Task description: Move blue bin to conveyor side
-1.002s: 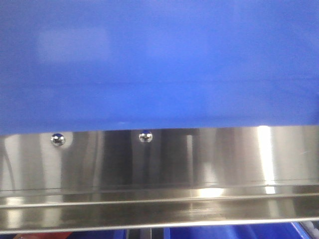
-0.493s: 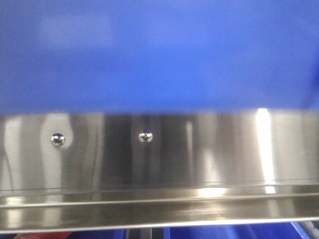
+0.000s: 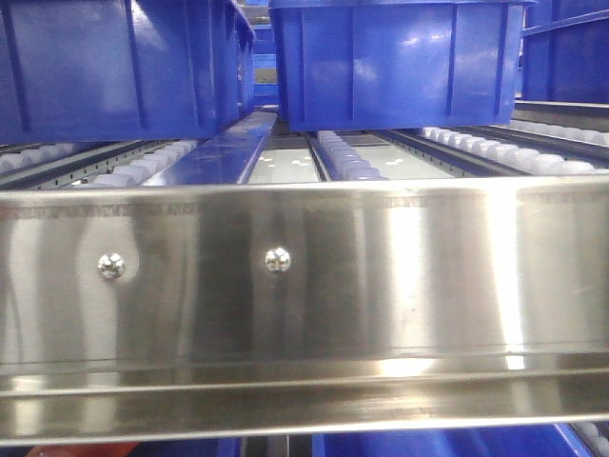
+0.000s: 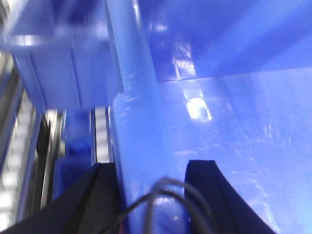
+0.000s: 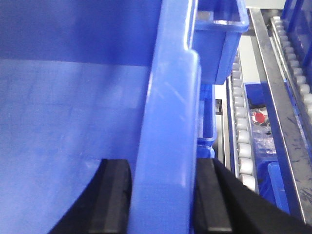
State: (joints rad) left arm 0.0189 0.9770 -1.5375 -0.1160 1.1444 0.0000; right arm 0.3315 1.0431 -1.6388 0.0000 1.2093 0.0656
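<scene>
Background: steel roller rack (image 3: pixel 400 157); a polished rail (image 3: pixel 381 276) with two screws (image 3: pixel 277 259) spans the front view.
Rack lanes: rows of white rollers (image 3: pixel 347 162) run back from the rail, split by a blue divider (image 3: pixel 224 148).
Stored bins: two blue stored bins (image 3: pixel 400 62) stand on the rollers at the far end of the lanes, apart from each other.
Bin: the blue bin (image 5: pixel 58 122) is held by opposite walls, one tool on each. Both wrist views look down into its glossy inside. What lies under it is out of view.
Left tool: the left tool (image 4: pixel 156 195) straddles the bin's wall and rim, clamped on it. One black finger (image 4: pixel 105 200) is outside the wall, the other inside. The view is blurred.
Cable: a thin grey cable (image 4: pixel 163 187) loops across the wall between the left fingers.
Right tool: the right tool (image 5: pixel 163 200) is clamped on the opposite wall. One black pad (image 5: pixel 114 195) presses the inner face and one the outer face.
Beside bin, right wrist view: just outside the gripped wall are a roller row, a steel rail and more blue bins, one holding a small red item too small to identify.
Beside bin, left wrist view: rack rails and blue plastic lie outside the gripped wall; detail is lost to blur.
</scene>
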